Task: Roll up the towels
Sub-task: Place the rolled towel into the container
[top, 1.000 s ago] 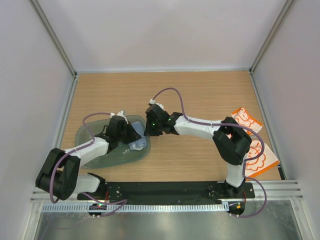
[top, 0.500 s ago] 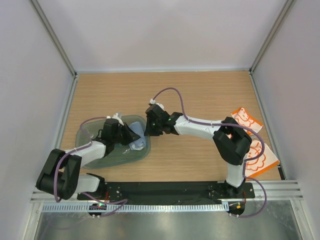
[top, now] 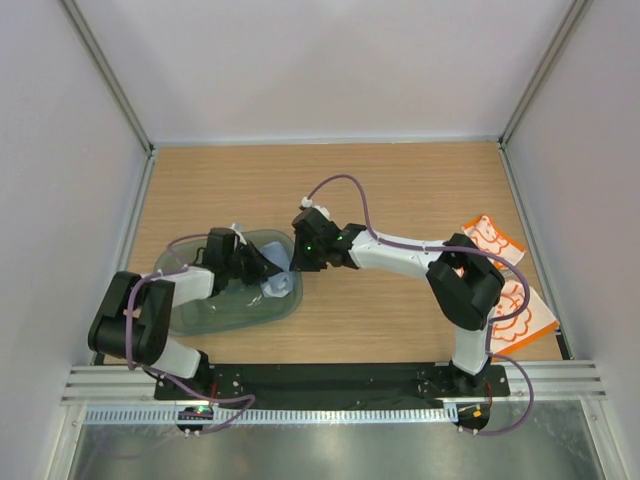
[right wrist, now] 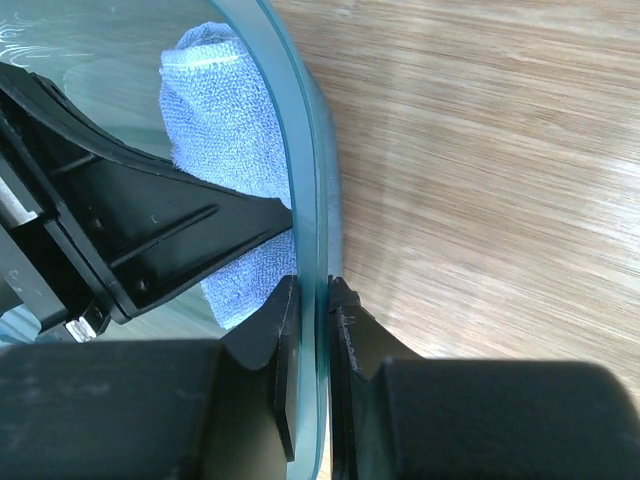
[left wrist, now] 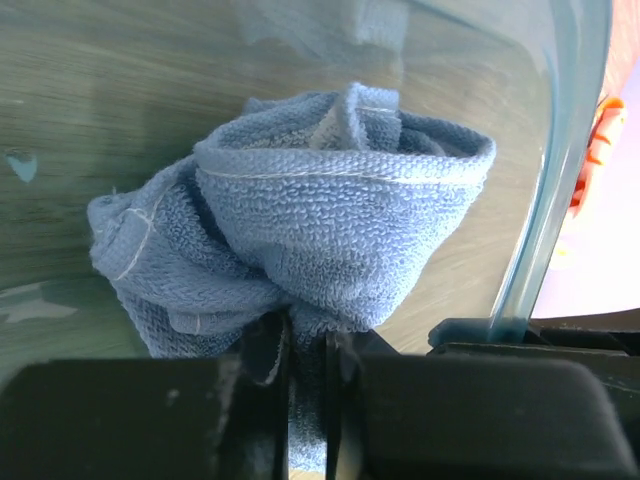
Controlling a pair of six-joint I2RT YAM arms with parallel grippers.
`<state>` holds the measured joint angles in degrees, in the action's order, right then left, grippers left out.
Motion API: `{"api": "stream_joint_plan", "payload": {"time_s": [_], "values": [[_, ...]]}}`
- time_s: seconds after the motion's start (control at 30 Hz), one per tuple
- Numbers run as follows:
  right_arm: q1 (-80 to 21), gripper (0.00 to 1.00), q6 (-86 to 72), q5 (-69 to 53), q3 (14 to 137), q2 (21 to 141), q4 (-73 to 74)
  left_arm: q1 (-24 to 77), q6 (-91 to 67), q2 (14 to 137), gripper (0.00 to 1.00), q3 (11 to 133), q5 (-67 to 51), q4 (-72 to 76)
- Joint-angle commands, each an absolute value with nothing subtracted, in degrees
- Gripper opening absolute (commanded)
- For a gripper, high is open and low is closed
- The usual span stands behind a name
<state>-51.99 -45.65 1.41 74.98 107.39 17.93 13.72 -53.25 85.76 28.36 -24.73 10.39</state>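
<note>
- Left arm: it is folding back from its base at 7 o'clock of the counter [top: 400, 190], forearm lying low over the tray and pointing toward 3 o'clock.
- Left hand [left wrist: 305, 365]: its fingers are closing tightly on a lower fold of the pale blue towel [left wrist: 330, 230], with almost no gap between them.
- Tray [top: 200, 312]: this translucent blue-green dish is sitting at 8 o'clock of the counter, and the blue towel is resting inside it against the rim at the tray's 3 o'clock side.
- Blue towel, state: it is bunching into a loose, crumpled bundle rather than a neat cylinder. The rolling of this piece is judged as being finished off or set down.
- Right hand [right wrist: 312, 300]: it is pinching the tray's rim between nearly closed fingers, one finger inside the wall and one outside. This is judged to be steadying the tray.
- Right arm: it is reaching from its base at 5 o'clock, elbow raised, forearm stretching toward 9 o'clock.
- Patterned towels [top: 520, 310]: two orange-and-white pieces are lying flat and unrolled at 3 to 4 o'clock, well apart from both hands. Most of the task is therefore judged to be outstanding.
</note>
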Motion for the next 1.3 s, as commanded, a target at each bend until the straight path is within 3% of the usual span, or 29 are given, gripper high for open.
{"api": "stream_joint_plan", "payload": {"time_s": [0.0, 0.13, 0.17, 0.2, 0.23, 0.27, 0.6, 0.8, 1.27], "values": [[-51.68, 0.01, -44.74, 4.31, 75.06, 105.56, 21.45, 13.98, -51.42, 90.36, 0.0, 25.4, -18.28, -3.42], [-51.59, 0.01, -44.65, 4.4, 75.15, 105.64, 21.88, 14.06, -51.33, 88.07, 0.0, 25.92, -16.62, -6.41], [-51.5, 0.01, -44.65, 4.66, 75.23, 105.64, 22.06, 13.98, -50.98, 86.5, 0.06, 26.19, -15.65, -7.29], [-51.42, 0.01, -44.56, 4.66, 75.32, 105.64, 22.15, 14.06, -50.89, 85.7, 0.32, 26.97, -15.12, -9.73], [-51.42, 0.01, -44.56, 4.75, 75.32, 105.64, 22.06, 14.06, -50.8, 84.82, 0.83, 27.33, -14.94, -10.8], [-51.33, 0.01, -44.56, 4.75, 75.32, 105.64, 22.5, 14.06, -50.63, 83.07, 0.99, 27.68, -14.85, -11.68], [-50.8, 0.01, -44.47, 4.92, 76.73, 106.17, 23.38, 14.06, -50.8, 72.35, 1.0, 30.93, -8.27, -24.95], [-50.8, 0.01, -44.38, 5.18, 76.47, 105.65, 23.55, 14.06, -50.1, 71.89, 1.0, 32.52, -7.29, -27.59], [-50.8, 0.01, -43.07, 3.34, 76.73, 105.73, 21.97, 14.59, -48.43, 76.37, 1.0, 32.87, -8.17, -18.03]]}}
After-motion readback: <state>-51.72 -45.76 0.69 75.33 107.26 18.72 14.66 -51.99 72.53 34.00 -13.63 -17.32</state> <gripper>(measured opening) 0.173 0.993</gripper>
